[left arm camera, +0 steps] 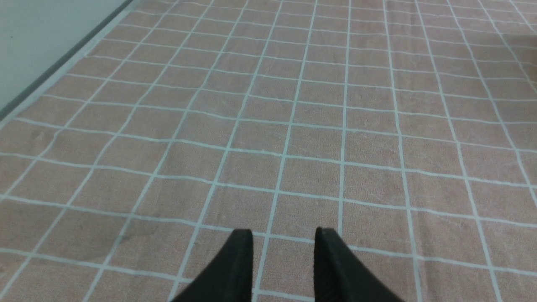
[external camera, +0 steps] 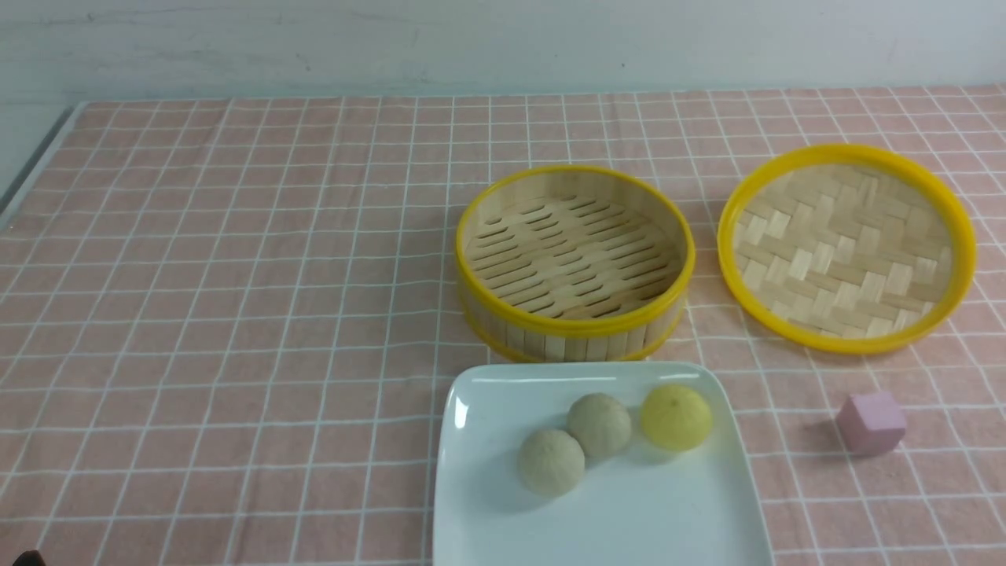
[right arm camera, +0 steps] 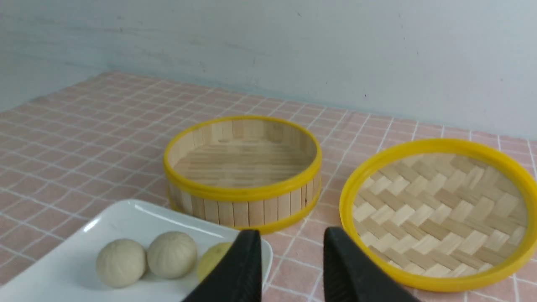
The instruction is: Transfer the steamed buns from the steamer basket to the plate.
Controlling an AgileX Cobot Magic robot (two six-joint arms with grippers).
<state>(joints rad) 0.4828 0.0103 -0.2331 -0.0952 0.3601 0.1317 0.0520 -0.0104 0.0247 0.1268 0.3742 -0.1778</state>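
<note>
All three buns (external camera: 599, 425) sit on the plate (external camera: 629, 519), just before the basket (external camera: 574, 259). Only the front view shows the cube (external camera: 871, 423). My right end effector (right arm camera: 291, 235) hangs near the plate, my left end effector (left arm camera: 283, 235) over checked surface (left arm camera: 293, 126); both narrowly parted, holding nothing.

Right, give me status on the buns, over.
Grippers: left gripper, right gripper open, empty. Three steamed buns on the plate; steamer basket empty. Off right: woven tray, pink cube, clear of it.
</note>
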